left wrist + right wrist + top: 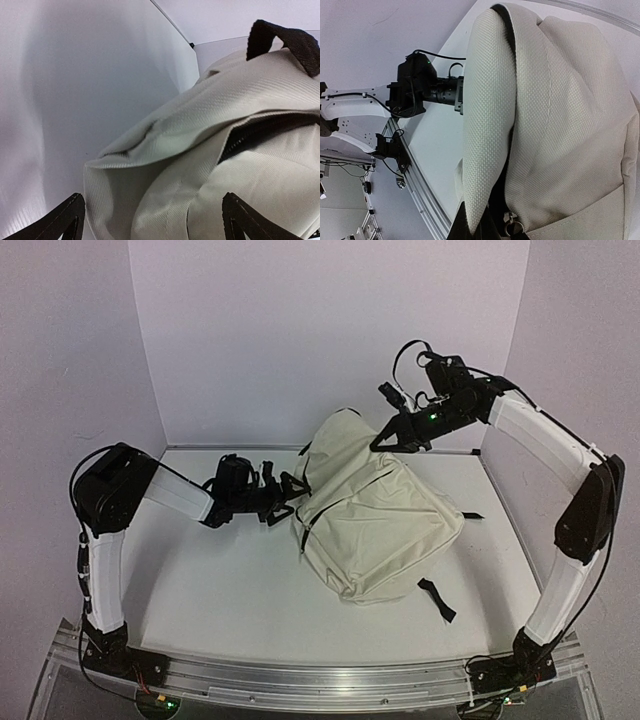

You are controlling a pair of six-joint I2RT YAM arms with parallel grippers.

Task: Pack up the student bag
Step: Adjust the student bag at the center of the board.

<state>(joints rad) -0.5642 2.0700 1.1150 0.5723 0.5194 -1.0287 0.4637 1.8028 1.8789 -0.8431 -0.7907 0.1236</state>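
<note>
While the big soft cream fabric backpack with black straps (385, 530) lies mid-way across the white table (220, 580), its top is hoisted up by the right gripper (392, 436). That one's pinched tight on the fabric, and its own wrist view catches a big stretch of it. The left gripper (155, 222) has its fingers (67, 220) spread wide around the backpack's side; can't tell if they touch. From above it blurs into the black straps. A fold hides most of the zipper opening.
</note>
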